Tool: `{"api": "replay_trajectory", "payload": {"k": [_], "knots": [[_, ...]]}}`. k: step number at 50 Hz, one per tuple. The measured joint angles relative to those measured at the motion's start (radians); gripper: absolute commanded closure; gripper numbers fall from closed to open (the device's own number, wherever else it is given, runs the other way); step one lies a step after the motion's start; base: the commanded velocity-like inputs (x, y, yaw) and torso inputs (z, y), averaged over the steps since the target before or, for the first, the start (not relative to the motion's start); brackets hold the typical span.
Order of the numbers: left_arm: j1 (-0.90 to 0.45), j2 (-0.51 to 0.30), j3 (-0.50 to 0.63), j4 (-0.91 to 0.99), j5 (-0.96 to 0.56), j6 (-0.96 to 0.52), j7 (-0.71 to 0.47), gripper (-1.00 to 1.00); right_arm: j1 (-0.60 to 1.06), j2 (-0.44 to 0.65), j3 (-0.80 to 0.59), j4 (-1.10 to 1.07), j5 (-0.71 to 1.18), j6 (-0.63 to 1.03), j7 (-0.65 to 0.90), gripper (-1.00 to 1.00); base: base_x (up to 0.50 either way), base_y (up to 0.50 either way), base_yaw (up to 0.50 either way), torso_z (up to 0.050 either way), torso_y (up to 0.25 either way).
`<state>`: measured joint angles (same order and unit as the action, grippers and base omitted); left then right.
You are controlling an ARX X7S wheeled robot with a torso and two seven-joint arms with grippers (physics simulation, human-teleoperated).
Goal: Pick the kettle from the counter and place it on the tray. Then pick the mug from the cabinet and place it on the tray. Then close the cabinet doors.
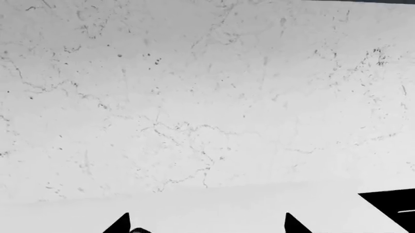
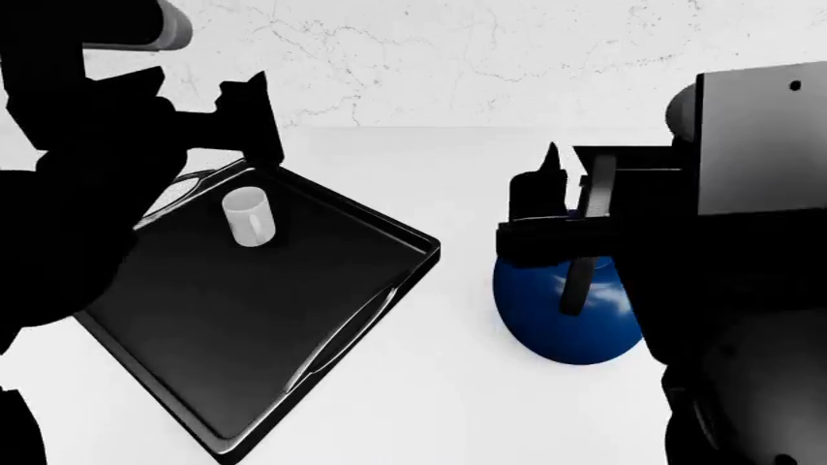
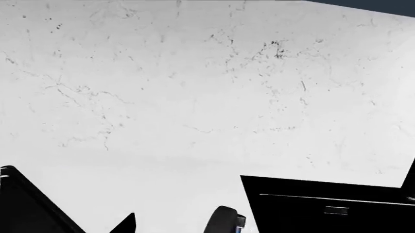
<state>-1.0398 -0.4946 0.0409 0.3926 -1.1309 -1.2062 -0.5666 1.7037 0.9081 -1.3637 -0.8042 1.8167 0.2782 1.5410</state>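
The deep-blue kettle (image 2: 568, 315) stands on the white counter (image 2: 466, 165), to the right of the black tray (image 2: 278, 320). A white mug (image 2: 246, 215) stands upright on the tray near its far corner. My right gripper (image 2: 568, 172) hovers just over the kettle and is open. In the right wrist view the kettle's black handle (image 3: 224, 221) rises between the fingers of the right gripper (image 3: 194, 228). My left gripper (image 2: 252, 111) is open and empty above the tray's far corner, and in the left wrist view the left gripper (image 1: 207, 225) faces the wall. The cabinet is partly in view behind the kettle.
The white marbled wall (image 2: 491, 58) stands right behind the counter and fills both wrist views. The black cabinet stands by the right gripper, and its corner (image 1: 392, 208) shows in the left wrist view. Bare counter lies in front of the kettle.
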Motion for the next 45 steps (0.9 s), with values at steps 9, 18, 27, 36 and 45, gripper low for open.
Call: {"api": "replay_trajectory", "payload": {"k": [9, 18, 27, 36, 45], "knots": [[0.032, -0.017, -0.01, 0.012, 0.005, 0.018, 0.009, -1.0, 0.033, -0.001, -0.164, 0.056, -0.01, -0.119, -0.015, -1.0, 0.0, 0.0, 0.0, 0.0, 0.0], [0.046, -0.026, -0.014, 0.012, 0.004, 0.026, 0.011, -1.0, 0.024, -0.008, -0.239, 0.101, -0.019, -0.178, -0.038, -1.0, 0.0, 0.0, 0.0, 0.0, 0.0], [0.058, -0.031, -0.015, 0.009, 0.006, 0.036, 0.014, -1.0, 0.004, -0.016, -0.274, 0.134, -0.026, -0.21, -0.061, 1.0, 0.0, 0.0, 0.0, 0.0, 0.0], [0.072, -0.035, -0.015, 0.009, 0.008, 0.048, 0.018, -1.0, -0.01, -0.02, -0.285, 0.146, -0.03, -0.229, -0.076, 1.0, 0.0, 0.0, 0.0, 0.0, 0.0], [0.085, -0.038, -0.014, 0.005, 0.011, 0.06, 0.023, -1.0, -0.015, -0.017, -0.284, 0.15, -0.035, -0.24, -0.084, 1.0, 0.0, 0.0, 0.0, 0.0, 0.0]]}}
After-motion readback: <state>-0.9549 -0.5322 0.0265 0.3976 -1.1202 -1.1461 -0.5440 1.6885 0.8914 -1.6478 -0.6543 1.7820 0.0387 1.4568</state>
